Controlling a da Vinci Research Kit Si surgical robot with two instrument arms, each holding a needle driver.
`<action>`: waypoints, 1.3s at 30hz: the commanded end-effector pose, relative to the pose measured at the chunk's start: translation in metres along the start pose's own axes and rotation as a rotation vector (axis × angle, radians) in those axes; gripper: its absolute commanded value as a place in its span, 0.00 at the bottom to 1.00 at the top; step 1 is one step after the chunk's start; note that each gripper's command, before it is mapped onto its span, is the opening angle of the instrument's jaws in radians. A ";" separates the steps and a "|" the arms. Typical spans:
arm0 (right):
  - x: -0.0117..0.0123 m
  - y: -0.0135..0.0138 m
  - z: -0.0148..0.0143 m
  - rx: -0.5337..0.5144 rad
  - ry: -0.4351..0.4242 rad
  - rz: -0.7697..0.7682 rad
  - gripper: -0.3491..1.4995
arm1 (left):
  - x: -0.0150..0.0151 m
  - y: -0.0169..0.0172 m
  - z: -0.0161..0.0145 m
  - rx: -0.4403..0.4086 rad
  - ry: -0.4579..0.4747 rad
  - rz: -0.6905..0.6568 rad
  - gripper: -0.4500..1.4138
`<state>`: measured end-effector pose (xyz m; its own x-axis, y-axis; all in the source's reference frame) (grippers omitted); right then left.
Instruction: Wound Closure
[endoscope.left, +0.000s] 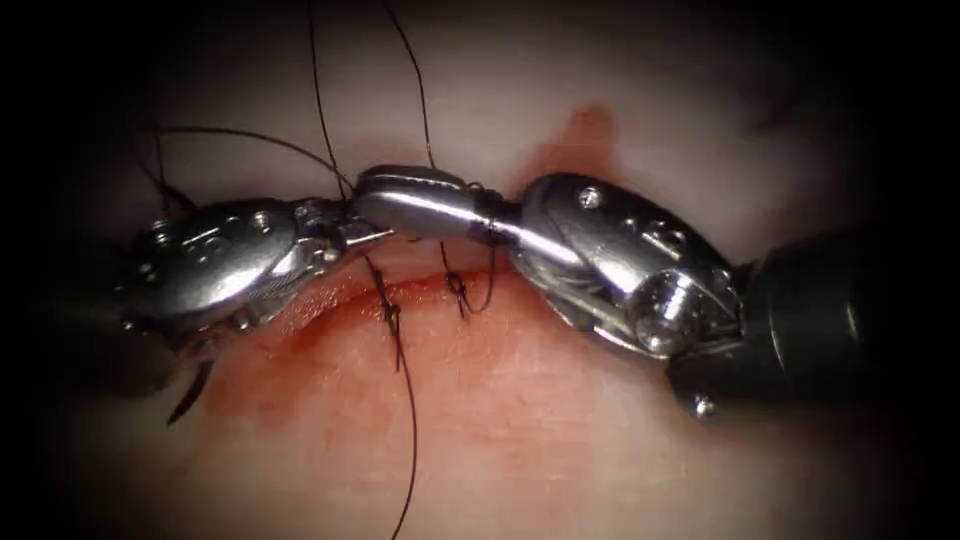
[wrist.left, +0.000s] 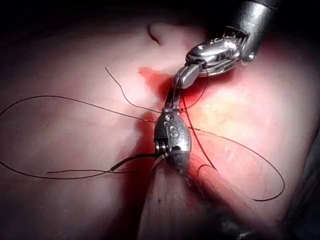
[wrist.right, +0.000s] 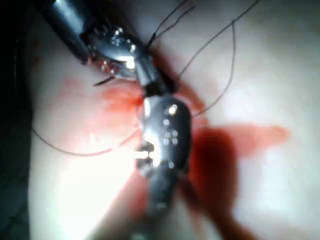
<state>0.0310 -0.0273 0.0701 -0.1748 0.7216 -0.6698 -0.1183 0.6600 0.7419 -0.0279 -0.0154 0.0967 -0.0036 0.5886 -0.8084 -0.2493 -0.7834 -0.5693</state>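
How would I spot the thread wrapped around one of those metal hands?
Find the cut running across the tissue. Just above its middle lies the right hand, coming in from the right. The dark thread encircles its shiny neck like a band, unlike the loose strands trailing elsewhere.

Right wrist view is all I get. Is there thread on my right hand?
Observer: Yes. In the endoscope view the thread is wound around the right hand, a little behind its tip.
Operator: Any stitches on the cut?
Observer: Two stitches cross the cut, just below where the two hands' tips meet.
Operator: Where's the needle?
Observer: What looks like the needle lies on the tissue under the left hand, near the cut's left end, in neither hand. I cannot tell what the hands hold.
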 end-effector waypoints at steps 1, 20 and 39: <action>-0.0007 0.0000 0.0005 -0.024 0.003 -0.001 0.05 | -0.0008 0.0001 0.0005 0.000 0.001 0.001 0.00; -0.0004 0.0034 0.0024 -0.438 -0.112 -0.064 0.63 | -0.0011 0.0007 0.0005 -0.001 0.001 -0.009 0.00; -0.0026 0.0066 0.0052 -0.577 -0.271 -0.258 0.62 | -0.0001 0.0001 0.0003 -0.002 0.001 -0.017 0.00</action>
<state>0.0351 -0.0234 0.0762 0.1736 0.6342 -0.7534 -0.6396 0.6543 0.4034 -0.0277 -0.0151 0.0962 0.0015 0.6006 -0.7995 -0.2483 -0.7743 -0.5821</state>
